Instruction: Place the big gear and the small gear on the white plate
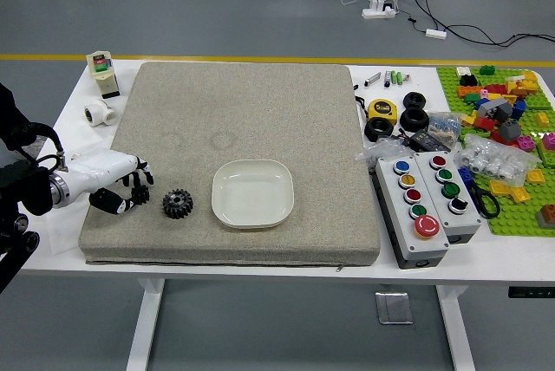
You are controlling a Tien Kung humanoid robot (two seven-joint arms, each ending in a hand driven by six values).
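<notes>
The robot's left hand [106,167], white across the back with black fingers [132,164], reaches in over the left edge of the grey mat [260,111]. It looks clasped around the small gear [140,193], the fingers bent over its far side and the thumb coming in from the near side. That gear sits close to the mat's left edge, on the half nearer the robot. It is a stubby, dark thing with teeth around it, partly covered by the fingers, and I can't tell whether it touches the cloth.

Just to its right the big gear [178,204] lies on the mat: black, chunky and round, with thick teeth all around its rim and a slightly lighter ring on its face. It is wider than the small one, and stands apart from the hand.

Right of the big gear is the white plate [252,194], a shallow rounded rectangle with a smooth, slightly glossy surface and a raised lip. It is nearer the mat's near edge than its far edge.

Off the mat's right edge, on the white table [473,258], are two grey button boxes [392,202] with coloured buttons, and behind them a yellow tape measure [381,111].
</notes>
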